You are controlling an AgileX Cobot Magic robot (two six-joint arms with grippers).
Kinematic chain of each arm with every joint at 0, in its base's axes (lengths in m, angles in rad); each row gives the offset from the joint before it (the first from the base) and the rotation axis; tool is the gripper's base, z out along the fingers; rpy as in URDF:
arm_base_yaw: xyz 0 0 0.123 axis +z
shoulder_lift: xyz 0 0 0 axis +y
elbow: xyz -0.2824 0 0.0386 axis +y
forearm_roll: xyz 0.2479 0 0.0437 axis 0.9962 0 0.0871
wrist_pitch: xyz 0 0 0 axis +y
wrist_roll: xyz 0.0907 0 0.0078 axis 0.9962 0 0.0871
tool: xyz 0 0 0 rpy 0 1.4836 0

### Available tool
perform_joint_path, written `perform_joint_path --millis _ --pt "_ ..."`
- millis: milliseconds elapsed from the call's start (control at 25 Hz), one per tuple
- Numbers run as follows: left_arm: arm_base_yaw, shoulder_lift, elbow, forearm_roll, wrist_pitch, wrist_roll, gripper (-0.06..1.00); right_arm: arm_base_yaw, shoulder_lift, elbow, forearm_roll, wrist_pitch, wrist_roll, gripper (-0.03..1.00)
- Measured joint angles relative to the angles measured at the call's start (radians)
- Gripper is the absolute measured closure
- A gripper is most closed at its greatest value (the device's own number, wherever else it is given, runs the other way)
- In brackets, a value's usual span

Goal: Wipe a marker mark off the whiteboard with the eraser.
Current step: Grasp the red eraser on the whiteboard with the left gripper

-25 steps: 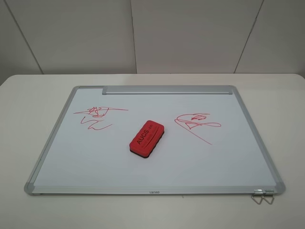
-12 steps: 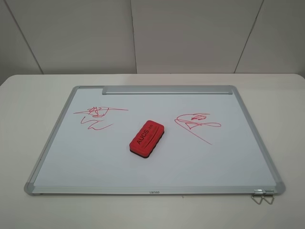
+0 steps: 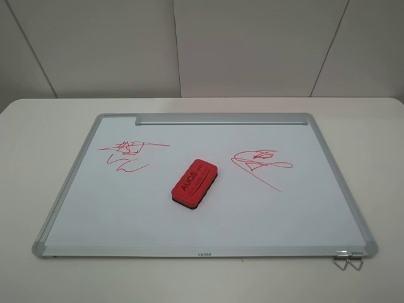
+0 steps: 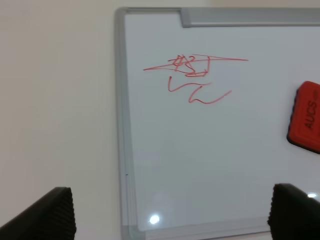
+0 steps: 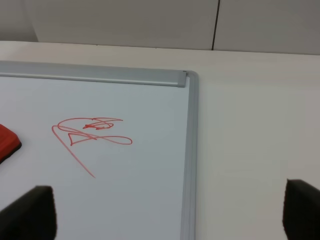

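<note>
The whiteboard (image 3: 126, 211) lies flat on the table. On its left part is the marker mark (image 3: 129, 153), a thin red scribble with a long horizontal stroke and a zigzag below, which the left wrist view shows as the marker mark (image 4: 192, 75). In the board's middle rests the red eraser (image 3: 194, 183), lettering up, untouched. My left gripper (image 4: 170, 220) hangs open above the board's near left corner, with the eraser (image 4: 306, 117) off to one side. My right gripper (image 5: 165, 215) is open over the board's right edge. Neither gripper shows in the exterior high view.
A second red scribble (image 3: 262, 164) with a long diagonal tail sits on the board's right part. A metal clip (image 3: 347, 260) lies at the board's near right corner. The silver tray bar (image 3: 221, 118) runs along the far edge. White table (image 3: 38, 126) surrounds the board.
</note>
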Motion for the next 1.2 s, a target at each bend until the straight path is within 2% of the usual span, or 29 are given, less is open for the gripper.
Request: perform_joint_path --millis 160,280,600,920,1120,1200 --pt "-0.002 0.342 -0.126 -0.017 -0.010 0.105 0.17 0.000 0.000 0.000 0.000 0.000 0.000 0.14" --pt "-0.047 0.594 -0.220 -0.007 -0.025 0.142 0.17 0.000 0.000 0.000 0.000 0.000 0.000 0.14" --pt "-0.326 1.107 -0.473 0.139 -0.061 0.145 0.17 0.000 0.000 0.000 0.000 0.000 0.000 0.14" --pt "-0.524 1.430 -0.690 0.153 -0.062 0.138 0.17 0.000 0.000 0.000 0.000 0.000 0.000 0.14" --pt "-0.607 1.538 -0.795 0.153 -0.060 0.129 0.17 0.000 0.000 0.000 0.000 0.000 0.000 0.14" --pt "-0.636 1.565 -0.824 0.153 -0.059 0.090 0.17 0.000 0.000 0.000 0.000 0.000 0.000 0.14"
